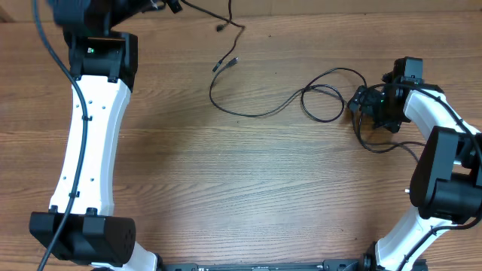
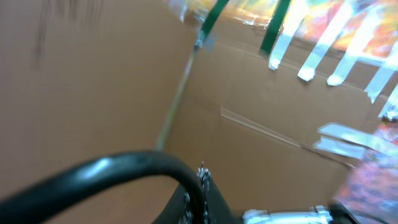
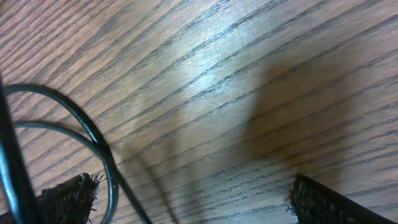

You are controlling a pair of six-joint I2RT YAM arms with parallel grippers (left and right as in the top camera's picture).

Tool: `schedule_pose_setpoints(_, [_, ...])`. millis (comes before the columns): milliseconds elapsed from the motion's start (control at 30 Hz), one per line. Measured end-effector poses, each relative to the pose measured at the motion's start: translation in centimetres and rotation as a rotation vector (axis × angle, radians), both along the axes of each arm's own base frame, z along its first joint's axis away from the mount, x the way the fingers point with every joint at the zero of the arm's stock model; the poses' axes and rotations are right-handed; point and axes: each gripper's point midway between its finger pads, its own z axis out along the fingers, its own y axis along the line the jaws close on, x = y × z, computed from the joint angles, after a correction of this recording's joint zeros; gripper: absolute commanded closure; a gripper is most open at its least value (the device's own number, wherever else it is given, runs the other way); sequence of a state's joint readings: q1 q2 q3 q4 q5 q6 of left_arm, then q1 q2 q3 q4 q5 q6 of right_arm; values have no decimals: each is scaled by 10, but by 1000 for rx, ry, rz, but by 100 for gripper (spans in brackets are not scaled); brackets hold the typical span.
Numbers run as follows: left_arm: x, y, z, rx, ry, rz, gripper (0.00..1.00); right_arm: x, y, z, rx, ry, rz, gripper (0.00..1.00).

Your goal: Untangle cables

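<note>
One thin black cable [image 1: 256, 113] lies on the wooden table [image 1: 248, 188]. It runs from a small plug [image 1: 226, 63] through a wide bend and a loop [image 1: 324, 104] to my right gripper [image 1: 366, 107]. In the right wrist view that gripper [image 3: 193, 202] is open just above the wood, and two strands of the cable [image 3: 93, 134] pass close to its left finger [image 3: 62, 199]. A second thin cable [image 1: 235, 24] hangs in from the top edge beside my left gripper [image 1: 162, 4]. In the left wrist view the left gripper [image 2: 202, 186] is shut, with a black cable [image 2: 112, 168] curving into its tips.
The left arm [image 1: 90, 135] stretches along the table's left side and the right arm [image 1: 444, 173] stands at the right edge. The left wrist view faces a taped cardboard wall [image 2: 261, 124]. The arm's own thicker black cable [image 1: 392, 147] curls near the right gripper.
</note>
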State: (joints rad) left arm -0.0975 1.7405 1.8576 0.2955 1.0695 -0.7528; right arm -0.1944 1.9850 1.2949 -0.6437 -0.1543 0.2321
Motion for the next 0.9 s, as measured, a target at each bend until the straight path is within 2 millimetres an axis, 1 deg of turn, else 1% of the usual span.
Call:
schedule_pose_setpoints(100, [10,-9,-36,44,159,-9,96,0,0,0,0,-1,0,0])
schedule_pose_setpoints(167, [15,-14,-48,53,208,4,96,0,0,0,0,0,0,0])
schedule_pose_setpoints(200, [18,-14,-51,54,224,14,96,0,0,0,0,-1,0,0])
schedule_pose_setpoints(300, [19,-16,-51,51,224,23,96,0,0,0,0,1,1,0])
schedule_pose_setpoints(400, [21,-15,-51,49,225,33,96,0,0,0,0,1,1,0])
schedule_pose_setpoints(500, [24,-9,-49,44,227,51,96,0,1,0,4,1,2,0])
schedule_pose_setpoints(600, [27,1,-46,42,260,81,96,0,2,0,13,-1,5,0])
schedule_pose_setpoints(667, [33,12,-51,44,346,133,96,0,3,0,15,-1,6,0])
schedule_pose_setpoints(767, [39,31,-73,64,526,252,96,0,4,1,19,-2,7,0])
schedule_pose_setpoints(900, [37,60,-118,167,744,478,96,0,4,0,21,-2,8,0])
